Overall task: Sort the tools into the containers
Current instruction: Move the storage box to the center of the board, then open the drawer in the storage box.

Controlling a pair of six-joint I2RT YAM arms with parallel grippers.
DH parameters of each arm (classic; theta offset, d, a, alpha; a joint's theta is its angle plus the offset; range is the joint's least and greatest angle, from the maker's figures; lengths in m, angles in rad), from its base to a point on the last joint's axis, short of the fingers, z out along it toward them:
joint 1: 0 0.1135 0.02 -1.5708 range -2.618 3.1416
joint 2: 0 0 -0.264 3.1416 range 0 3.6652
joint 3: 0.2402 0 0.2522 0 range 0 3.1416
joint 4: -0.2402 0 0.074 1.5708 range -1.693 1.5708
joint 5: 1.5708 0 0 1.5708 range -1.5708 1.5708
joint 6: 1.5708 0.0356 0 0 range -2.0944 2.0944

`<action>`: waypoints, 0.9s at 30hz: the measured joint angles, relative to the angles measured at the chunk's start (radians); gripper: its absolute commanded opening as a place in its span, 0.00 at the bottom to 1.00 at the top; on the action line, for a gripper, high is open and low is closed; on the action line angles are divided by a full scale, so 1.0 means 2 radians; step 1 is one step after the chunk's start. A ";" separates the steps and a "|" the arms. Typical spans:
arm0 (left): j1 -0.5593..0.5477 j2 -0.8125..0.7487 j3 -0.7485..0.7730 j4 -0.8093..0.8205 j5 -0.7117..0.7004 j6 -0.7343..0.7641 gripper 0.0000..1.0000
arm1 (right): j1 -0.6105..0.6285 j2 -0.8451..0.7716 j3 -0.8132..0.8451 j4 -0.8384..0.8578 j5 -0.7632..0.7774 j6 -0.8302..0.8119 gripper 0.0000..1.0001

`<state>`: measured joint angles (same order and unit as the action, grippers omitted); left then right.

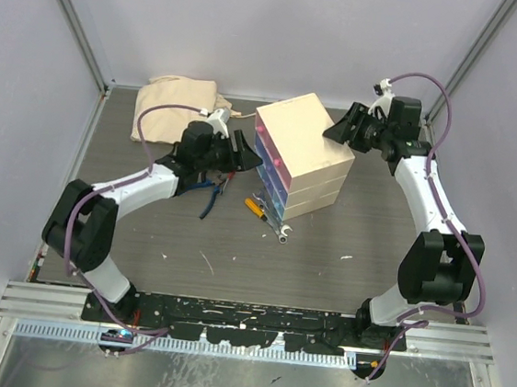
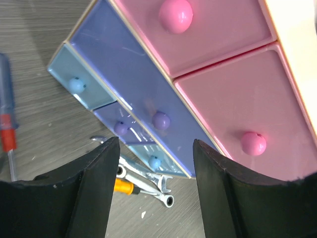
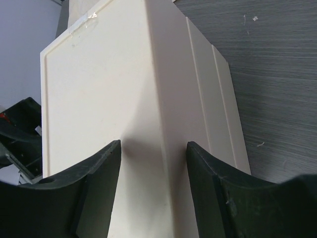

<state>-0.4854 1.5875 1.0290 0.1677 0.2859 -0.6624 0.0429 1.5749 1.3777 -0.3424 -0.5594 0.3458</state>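
**Top view.** Progress, as judged: none of the sorting shows as done. The chest (image 1: 301, 156) stands at mid-table, its drawers (image 1: 273, 172) facing the left arm. On the table (image 1: 373, 243) in front of it lie the blue-handled pliers (image 1: 212, 198), the orange-handled screwdriver (image 1: 254, 206) and the spanners (image 1: 275, 225), all outside the drawers. A red-handled tool can also be made out beside the pliers. A cloth bag (image 1: 175, 111) lies at the far left. The left gripper (image 1: 244, 150) sits just before the drawer fronts. The right gripper (image 1: 344, 129) is at the chest's far corner.

**Left wrist view.** The fingers (image 2: 99, 188) stand wide apart with nothing between them, pointed at the drawer fronts. The pink drawers (image 2: 233, 94) and blue drawers (image 2: 124, 64) look shut. Whether the light-blue drawers (image 2: 67, 67) are fully home cannot be told. No drawer shows its inside, so contents cannot be reported. Below the fronts lie the spanners and the orange handle. A blue-and-red tool (image 2: 5, 99) crosses the left edge, its kind unclear.

**Right wrist view.** The fingers (image 3: 94, 188) are wide, with the chest's plain cream wall and corner ahead of them. Contact cannot be told. Nothing is held.

**Remaining, as judged:** open a drawer and put every visible tool away.
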 measured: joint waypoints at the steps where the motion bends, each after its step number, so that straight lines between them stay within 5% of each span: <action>1: 0.000 0.012 0.000 0.021 0.010 -0.002 0.60 | 0.001 -0.001 -0.001 0.000 0.000 0.001 0.60; 14: 0.006 0.127 0.010 0.152 0.127 -0.003 0.46 | 0.001 -0.001 -0.002 0.001 -0.001 0.000 0.60; 27: 0.024 0.173 0.047 0.184 0.217 -0.004 0.37 | 0.003 -0.001 -0.002 0.000 0.001 -0.003 0.60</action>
<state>-0.4381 1.9343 1.1233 0.5350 0.7197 -0.6701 0.0483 1.5726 1.3743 -0.3416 -0.5568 0.3397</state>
